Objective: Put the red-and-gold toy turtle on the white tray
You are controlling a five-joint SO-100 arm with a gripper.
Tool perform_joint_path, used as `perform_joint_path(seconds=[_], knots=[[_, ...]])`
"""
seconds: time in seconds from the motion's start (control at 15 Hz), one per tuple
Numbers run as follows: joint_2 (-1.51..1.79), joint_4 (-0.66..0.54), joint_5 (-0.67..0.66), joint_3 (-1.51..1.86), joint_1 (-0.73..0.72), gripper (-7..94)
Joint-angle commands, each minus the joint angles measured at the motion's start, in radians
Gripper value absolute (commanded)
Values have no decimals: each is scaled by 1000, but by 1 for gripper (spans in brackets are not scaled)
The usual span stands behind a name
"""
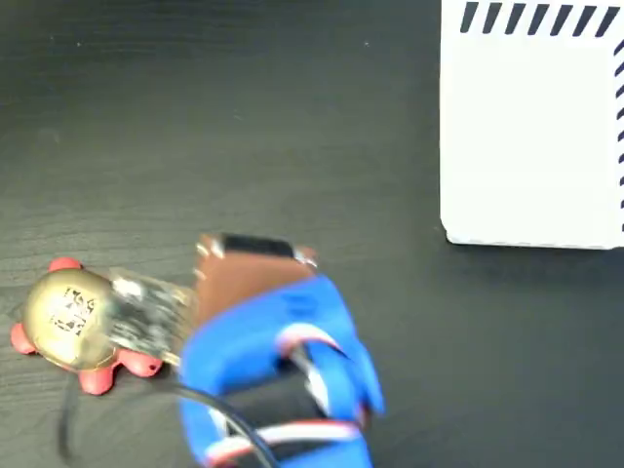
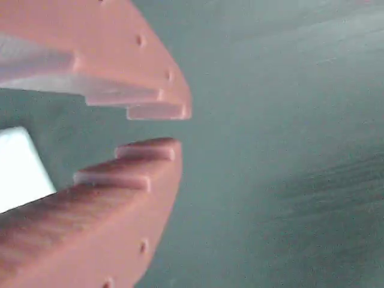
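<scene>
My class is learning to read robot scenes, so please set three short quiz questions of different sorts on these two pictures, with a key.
1. True or false: the red-and-gold toy turtle already lies on the white tray.
2. Multiple choice: in the fixed view, the white tray lies at the A) upper right, B) lower left, C) bottom centre.
3. Fill in: in the wrist view, the gripper shows a small ____ between its fingertips, with nothing held there.

Key:
1. False; it sits on the dark table at lower left.
2. A.
3. Gap.
</scene>
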Motion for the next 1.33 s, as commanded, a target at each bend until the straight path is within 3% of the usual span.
perform_joint_path(seconds=[0.0,0.27,0.6,1.07,1.27], knots=[[-103,118,173,-210,-80,0],[-252,242,319,-371,-241,0],[-405,170,397,-387,-451,0],[-577,175,506,-502,-512,0],[-690,252,541,-597,-514,0]])
